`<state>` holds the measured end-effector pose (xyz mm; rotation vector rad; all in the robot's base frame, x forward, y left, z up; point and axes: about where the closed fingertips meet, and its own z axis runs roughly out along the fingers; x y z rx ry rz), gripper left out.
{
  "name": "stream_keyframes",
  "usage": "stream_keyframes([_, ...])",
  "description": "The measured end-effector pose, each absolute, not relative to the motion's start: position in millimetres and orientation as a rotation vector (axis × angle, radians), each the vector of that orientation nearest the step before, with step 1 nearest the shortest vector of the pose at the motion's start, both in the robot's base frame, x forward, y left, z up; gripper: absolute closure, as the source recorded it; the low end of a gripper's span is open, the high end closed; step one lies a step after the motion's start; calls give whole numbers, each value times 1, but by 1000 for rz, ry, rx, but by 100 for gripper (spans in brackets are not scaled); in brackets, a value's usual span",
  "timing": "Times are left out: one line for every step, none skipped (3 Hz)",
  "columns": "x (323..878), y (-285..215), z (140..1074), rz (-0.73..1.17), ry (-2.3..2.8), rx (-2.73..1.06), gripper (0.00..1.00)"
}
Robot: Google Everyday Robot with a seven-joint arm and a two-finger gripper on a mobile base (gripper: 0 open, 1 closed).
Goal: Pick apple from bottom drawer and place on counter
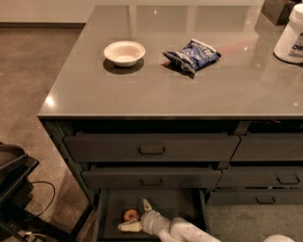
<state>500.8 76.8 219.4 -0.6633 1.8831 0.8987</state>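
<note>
My gripper (134,216) is down in the bottom drawer (110,208), with a finger on either side of the apple (131,215). I cannot tell whether they touch it. My arm (189,232) is cut off by the lower edge, and so is the drawer's front. The drawer's back is hidden under the middle drawer (151,178). The counter (156,90) is cropped at the right. A white tub (291,35) at the right edge shows only in part, and its label is unreadable. A dark box (277,9) in the top corner is cropped too. The print on the bag (193,54) is too blurred to read. A black frame (14,189) is cut by the left edge.
</note>
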Motion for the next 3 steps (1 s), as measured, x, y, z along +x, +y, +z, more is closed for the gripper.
stream_keyframes([503, 75, 216, 893, 1885, -656, 0])
stream_keyframes([508, 75, 210, 845, 1943, -733, 0])
stream_keyframes([528, 66, 208, 707, 1997, -914, 0])
